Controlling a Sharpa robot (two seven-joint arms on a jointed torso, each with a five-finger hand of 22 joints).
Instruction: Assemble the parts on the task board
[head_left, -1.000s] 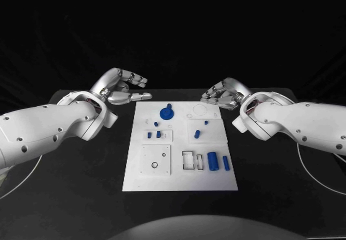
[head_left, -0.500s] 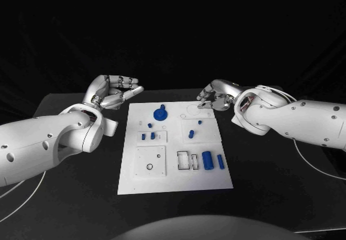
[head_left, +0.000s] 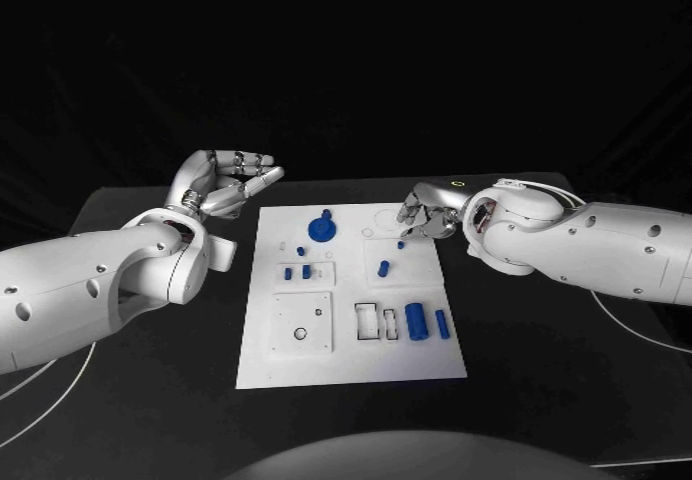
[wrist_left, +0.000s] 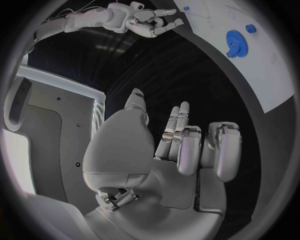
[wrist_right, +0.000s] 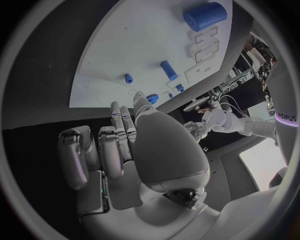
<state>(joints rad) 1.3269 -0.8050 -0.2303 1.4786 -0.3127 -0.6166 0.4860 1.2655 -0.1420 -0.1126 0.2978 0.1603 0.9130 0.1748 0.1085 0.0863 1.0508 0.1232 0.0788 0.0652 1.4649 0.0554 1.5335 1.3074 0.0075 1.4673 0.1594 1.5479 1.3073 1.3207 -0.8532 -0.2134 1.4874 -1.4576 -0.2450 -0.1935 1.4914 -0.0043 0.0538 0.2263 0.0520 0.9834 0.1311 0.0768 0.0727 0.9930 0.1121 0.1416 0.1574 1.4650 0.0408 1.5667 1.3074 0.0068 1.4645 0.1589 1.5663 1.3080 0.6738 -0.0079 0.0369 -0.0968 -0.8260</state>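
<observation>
Starting at the right hand (head_left: 426, 217): it's being held over the far right corner of the task board (head_left: 353, 370), fingers curled loosely inward, and nothing is being gripped in them as far as the head view and right wrist view show. The left hand (head_left: 228, 183) is being kept off the board's far left corner, raised above the black table (head_left: 144, 400), fingers partly curled but apart, also holding nothing.

Moving outward onto the board: a blue gear (head_left: 325, 228) is sitting near the far edge, a little left of centre. A short blue peg (head_left: 382, 268) is lying just below the right hand's reach, and two small blue pegs (head_left: 297, 272) are being seated in a block on the left side. Nearer the robot, a blue cylinder (head_left: 417, 321) and a slimmer blue pin (head_left: 441, 323) are lying side by side, next to two empty rectangular slots (head_left: 378, 321).

So the job looks barely started, with the parts being left loose.

What could be messed up from here, probably: with the right hand hanging so close to the board's corner, small pieces could be knocked or rolled if it's lowered with the fingers curled like that. The round cylinder looks likely to be sent rolling by any sideways brush, and the board itself could be shoved.
</observation>
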